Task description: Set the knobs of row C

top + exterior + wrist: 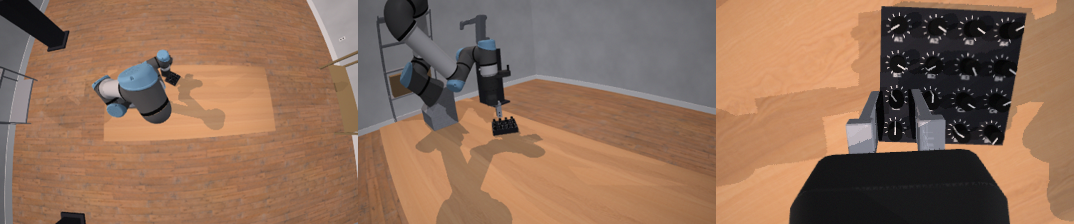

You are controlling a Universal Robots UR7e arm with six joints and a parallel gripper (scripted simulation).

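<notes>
The black knob box [951, 75] stands on the table, and it also shows in the exterior view [505, 127] and in the top view [173, 77]. In the wrist view row A is at the top and column 1 at the left. My gripper [896, 105] is partly open, with nothing held. Its two grey fingers stand on either side of column 1, with knob C1 [895, 96] between the tips and knob D1 [895, 129] between the finger bases. In the exterior view the fingertips [499, 115] hang just above the box's far-left part. The line on knob A1 [896, 26] points to the lower left.
The arm's grey base [439, 113] stands on the table to the left of the box. A metal shelf rack [390, 71] stands by the wall behind it. The arm's shadow falls across the table in front of the box.
</notes>
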